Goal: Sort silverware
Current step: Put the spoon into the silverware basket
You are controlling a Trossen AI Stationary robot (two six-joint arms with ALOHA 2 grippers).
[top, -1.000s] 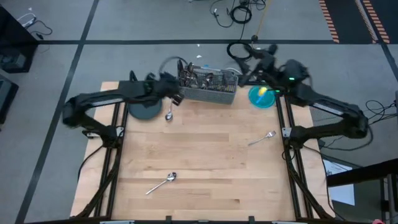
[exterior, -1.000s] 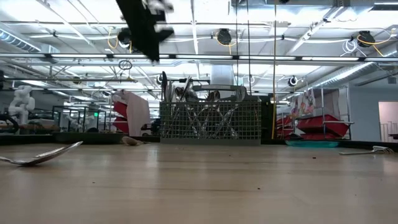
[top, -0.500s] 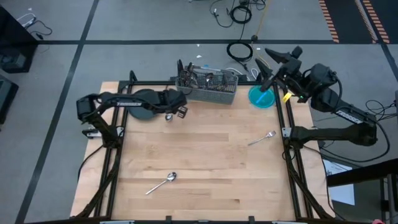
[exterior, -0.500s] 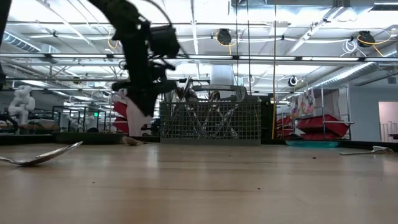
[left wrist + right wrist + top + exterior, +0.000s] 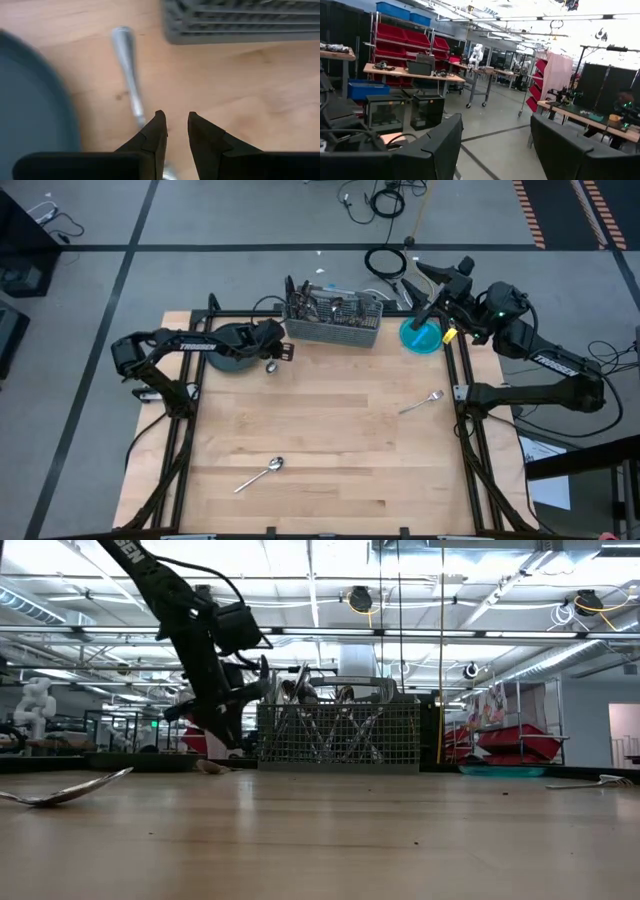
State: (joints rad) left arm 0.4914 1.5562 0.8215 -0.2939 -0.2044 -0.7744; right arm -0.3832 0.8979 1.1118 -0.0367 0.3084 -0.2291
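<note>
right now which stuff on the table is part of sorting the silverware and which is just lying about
Part of the job:
- spoon by the plate
- spoon at the near edge
- fork
- silverware in the caddy
- mesh caddy

Just lying about:
- dark plate
- blue bowl

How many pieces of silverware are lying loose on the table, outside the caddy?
3: a spoon near the front left, a fork toward the right edge, and a spoon beside the dark plate, under the left gripper. More stand in the caddy, uncountable.
</note>
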